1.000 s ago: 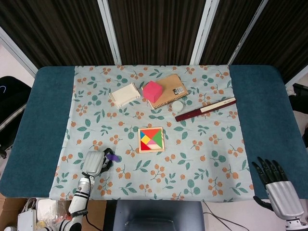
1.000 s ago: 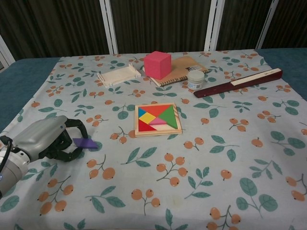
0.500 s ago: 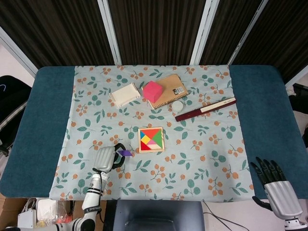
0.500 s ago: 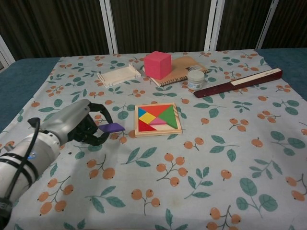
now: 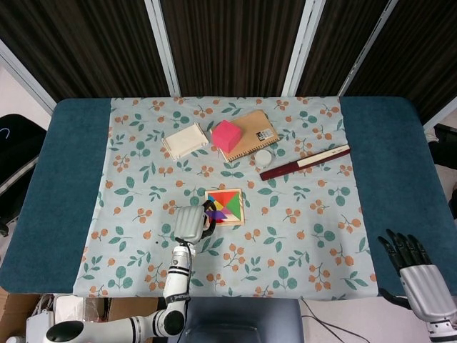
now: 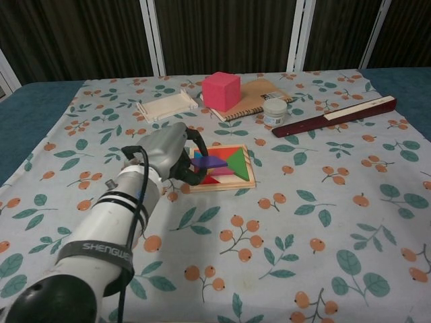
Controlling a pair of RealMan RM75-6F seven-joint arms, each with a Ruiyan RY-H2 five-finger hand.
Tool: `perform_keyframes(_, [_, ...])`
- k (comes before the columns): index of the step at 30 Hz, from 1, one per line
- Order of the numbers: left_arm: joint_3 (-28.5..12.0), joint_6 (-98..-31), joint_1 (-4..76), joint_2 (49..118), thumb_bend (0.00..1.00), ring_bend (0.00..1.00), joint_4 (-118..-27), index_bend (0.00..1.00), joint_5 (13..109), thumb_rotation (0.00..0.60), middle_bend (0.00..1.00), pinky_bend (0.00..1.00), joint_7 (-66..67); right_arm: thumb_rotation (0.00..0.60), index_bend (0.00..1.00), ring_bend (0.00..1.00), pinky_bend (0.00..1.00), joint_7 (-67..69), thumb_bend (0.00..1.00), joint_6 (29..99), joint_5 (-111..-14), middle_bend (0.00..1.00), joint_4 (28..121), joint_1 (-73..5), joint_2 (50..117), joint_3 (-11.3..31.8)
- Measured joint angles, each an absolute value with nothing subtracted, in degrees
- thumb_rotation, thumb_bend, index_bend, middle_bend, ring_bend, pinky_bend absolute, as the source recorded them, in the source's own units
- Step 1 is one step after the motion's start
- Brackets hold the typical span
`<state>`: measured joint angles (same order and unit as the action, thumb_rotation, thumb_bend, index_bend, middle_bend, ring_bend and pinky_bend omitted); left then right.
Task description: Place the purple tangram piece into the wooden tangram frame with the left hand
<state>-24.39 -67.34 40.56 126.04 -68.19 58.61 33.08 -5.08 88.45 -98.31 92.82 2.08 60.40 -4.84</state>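
My left hand [image 6: 168,153] [image 5: 191,221] pinches the purple tangram piece [image 6: 209,162] [image 5: 213,213], a flat parallelogram. The piece hangs over the left part of the wooden tangram frame [image 6: 247,183] [image 5: 240,208], which lies mid-table with red, yellow, green, blue and pink pieces in it. The hand hides the frame's left edge in the chest view. I cannot tell whether the piece touches the frame. My right hand [image 5: 421,275] shows at the lower right of the head view, off the table's near edge, fingers spread and empty.
Behind the frame stand a pink cube [image 6: 221,90] on a brown notebook [image 6: 259,93], a small white jar [image 6: 275,111], a cream tray [image 6: 166,105] and a long dark red box [image 6: 333,116]. A floral cloth [image 6: 323,222] covers the table.
My left hand has carried the purple piece from the near left of the cloth rightwards and away from me, up to the frame's left side. The right hand has stayed put.
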Motion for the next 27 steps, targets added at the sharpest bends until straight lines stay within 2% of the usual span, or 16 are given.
perform_keyframes(5, [-25.3, -66.6, 44.0, 129.6, 0.4, 1.0, -63.0, 0.58, 57.6, 0.6, 1.0, 1.0, 33.1, 0.6, 0.0, 0.0, 0.0, -3.6, 0.12, 87.7, -97.5, 0.0, 93.2, 1.6, 59.5, -4.5])
perform_keyframes(13, [-24.2, -67.3, 48.6, 130.0, 0.39, 1.0, -61.6, 0.59, 52.3, 0.6, 1.0, 1.0, 32.5, 0.6, 0.0, 0.0, 0.0, -2.1, 0.12, 87.6, -97.8, 0.0, 93.1, 1.4, 58.8, -4.9])
perform_keyframes(27, [-18.8, -71.4, 59.2, 130.0, 0.39, 1.0, -58.5, 0.55, 40.3, 0.6, 1.0, 1.0, 29.0, 0.6, 0.0, 0.0, 0.0, 0.6, 0.12, 88.6, -97.5, 0.0, 92.6, 1.7, 57.7, -4.8])
